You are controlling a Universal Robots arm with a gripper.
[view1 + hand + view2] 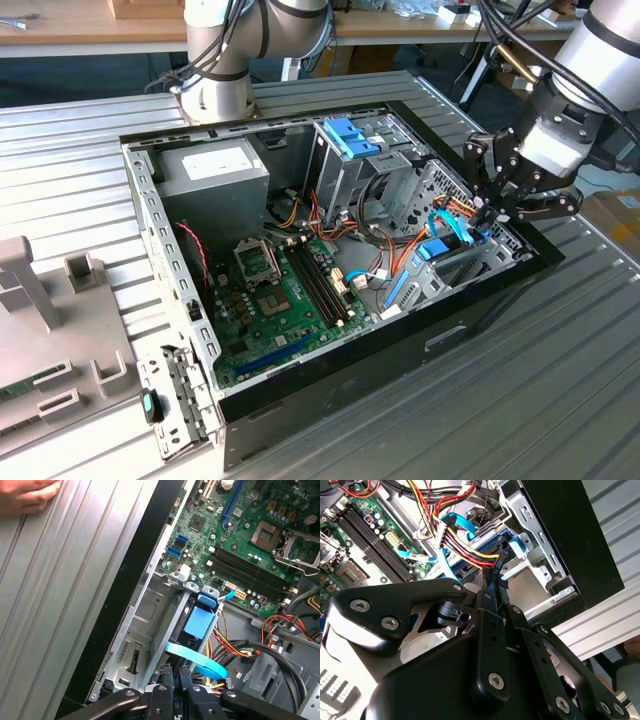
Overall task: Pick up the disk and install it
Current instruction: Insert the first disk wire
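The gripper [497,213], fingers drawn narrow and holding something thin, hovers over the open computer case's [330,385] three o'clock corner, just above the blue-handled disk [437,249] seated in its bay [150,625].

the gripper [492,212] is matt black metal with bright screw heads. the disk [199,625] has a smooth light-blue plastic carrier. the computer case [150,215] is dull grey sheet metal, perforated, with a glossy black outer rim. the motherboard [275,300] is glossy green. the table [560,380] is ribbed, satin aluminium.
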